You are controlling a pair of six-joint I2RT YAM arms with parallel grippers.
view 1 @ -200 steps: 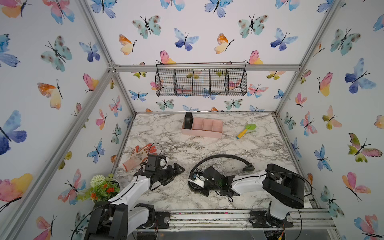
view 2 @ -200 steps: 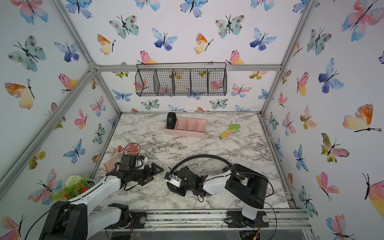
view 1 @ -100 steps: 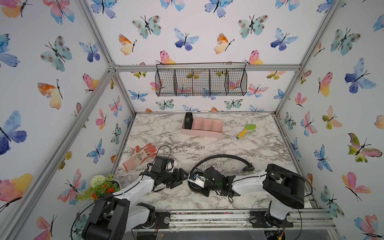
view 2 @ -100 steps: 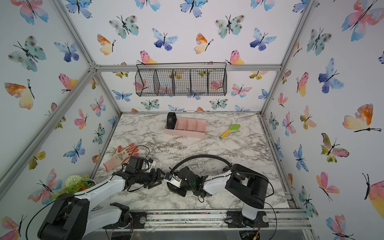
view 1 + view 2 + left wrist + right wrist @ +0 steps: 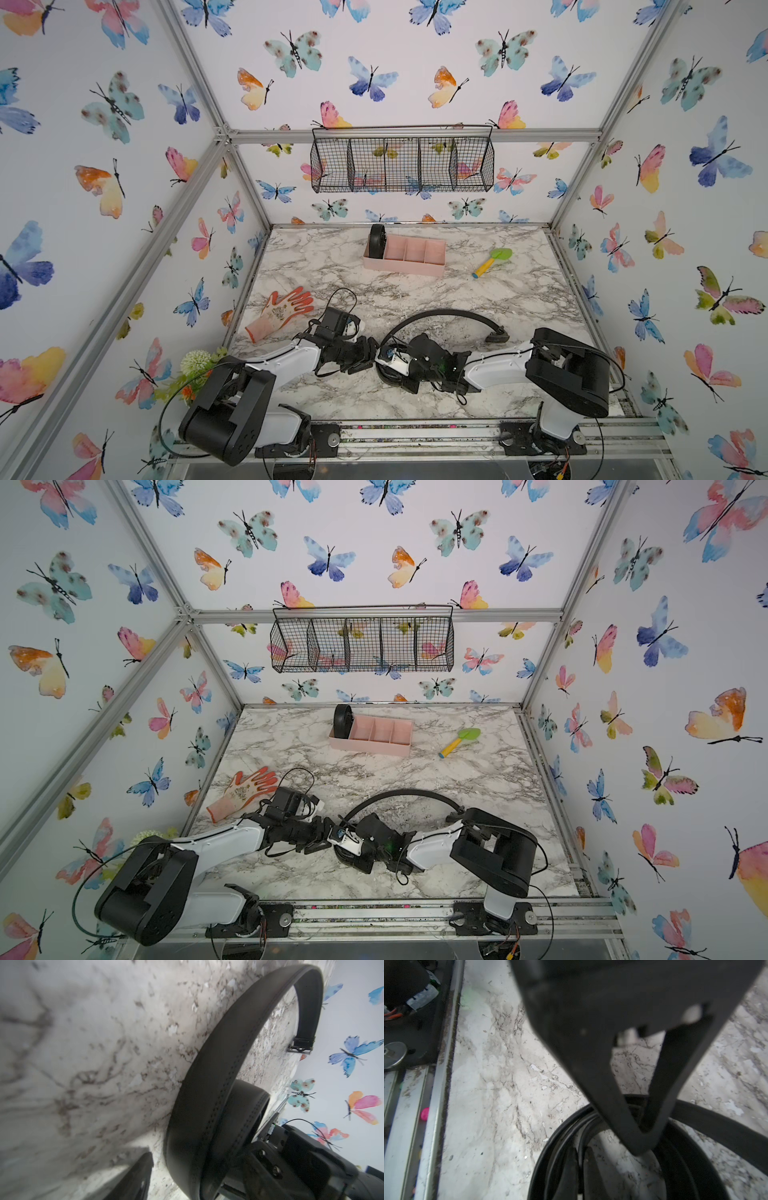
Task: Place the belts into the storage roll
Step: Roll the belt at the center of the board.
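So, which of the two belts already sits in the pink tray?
The tightly coiled belt in the tray's end compartment; the other belt lies loose on the table.

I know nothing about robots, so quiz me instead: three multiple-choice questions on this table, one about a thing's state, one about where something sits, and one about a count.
1. The loose belt is:
A) stretched out straight
B) part-coiled on the table
C) tied in a knot

2. The rolled belt sits:
A) in an end compartment of the pink tray
B) in a middle compartment
C) on the table beside the tray

3. The pink tray's compartments number:
A) two
B) four
C) six

Answers:
1. B, as the strap arcs away from a coil lying on the marble.
2. A, as the roll stands at one end of the tray.
3. B, as there are three empty cells plus the belt's one.
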